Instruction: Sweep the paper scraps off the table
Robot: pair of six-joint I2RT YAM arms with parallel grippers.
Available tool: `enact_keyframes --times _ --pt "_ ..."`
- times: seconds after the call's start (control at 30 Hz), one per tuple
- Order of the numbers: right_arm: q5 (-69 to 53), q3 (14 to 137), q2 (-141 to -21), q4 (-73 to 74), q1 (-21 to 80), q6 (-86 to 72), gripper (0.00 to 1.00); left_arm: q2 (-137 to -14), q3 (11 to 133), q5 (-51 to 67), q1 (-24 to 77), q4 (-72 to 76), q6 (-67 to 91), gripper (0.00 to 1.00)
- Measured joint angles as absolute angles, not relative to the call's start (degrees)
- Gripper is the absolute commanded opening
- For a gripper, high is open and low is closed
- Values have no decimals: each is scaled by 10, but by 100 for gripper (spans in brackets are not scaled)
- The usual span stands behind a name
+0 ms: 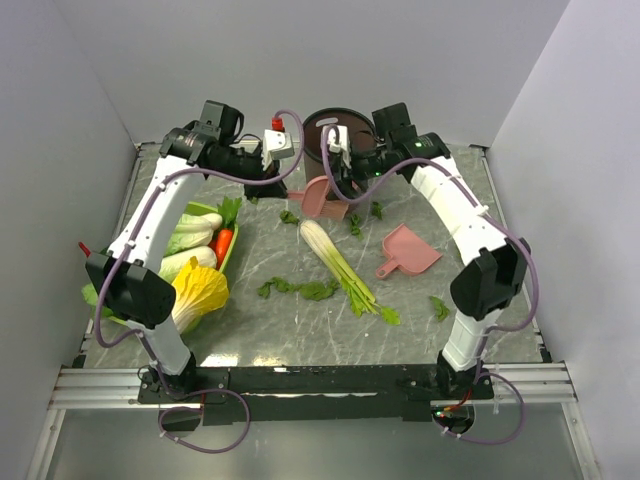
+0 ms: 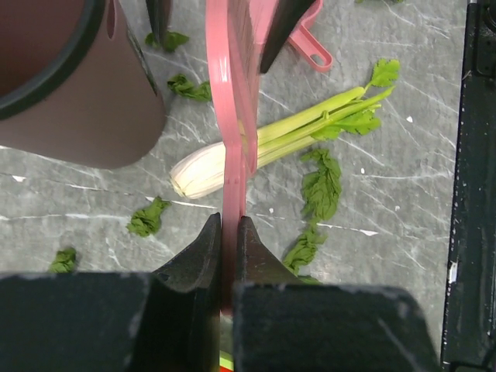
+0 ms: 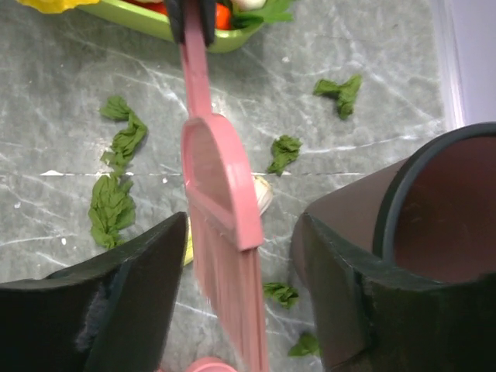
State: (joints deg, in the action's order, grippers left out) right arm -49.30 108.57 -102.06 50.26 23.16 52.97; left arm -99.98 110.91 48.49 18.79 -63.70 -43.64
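My left gripper (image 2: 229,232) is shut on the handle of a pink brush (image 2: 234,116), held in the air beside a brown bucket (image 2: 70,85). The brush head (image 3: 225,232) hangs between the fingers of my right gripper (image 3: 242,232), which is open with a gap on each side. Below, paper scraps (image 2: 322,174) lie scattered over the table (image 1: 300,330): some near the bucket (image 1: 355,225), a cluster at the middle (image 1: 300,290), and one at the right (image 1: 440,307). A pink dustpan (image 1: 408,250) lies flat on the table to the right of the brush (image 1: 322,198).
A long white-and-green stalk (image 1: 340,265) lies diagonally at the table's middle. A green basket (image 1: 232,250) of vegetables and a yellow-green cabbage (image 1: 200,290) sit at the left. The bucket (image 1: 335,130) stands at the back, walls close in on three sides.
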Motion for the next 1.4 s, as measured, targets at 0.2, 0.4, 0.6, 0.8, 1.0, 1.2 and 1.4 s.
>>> enact_keyframes --times 0.2,0.4,0.6,0.8,1.0,1.2,1.4 --pt "-514 1136 -1075 556 232 521 5 -999 1108 480 186 -621 -433 2" --pt "-546 1203 -1112 613 220 494 0 -999 1103 510 167 -575 -388 53" --pt "-603 1229 -1126 653 190 458 0 -999 1066 597 124 -477 -245 67" --pt "-645 1252 -1146 678 176 426 0 -1003 1065 655 106 -413 -154 65" --pt "-657 1253 -1146 673 176 398 0 -1020 1065 691 116 -383 -112 60" --pt "-661 1253 -1146 664 176 377 0 -1039 1065 698 126 -381 -100 44" --pt "-660 1253 -1146 657 176 366 0 -1039 1065 708 128 -371 -86 15"
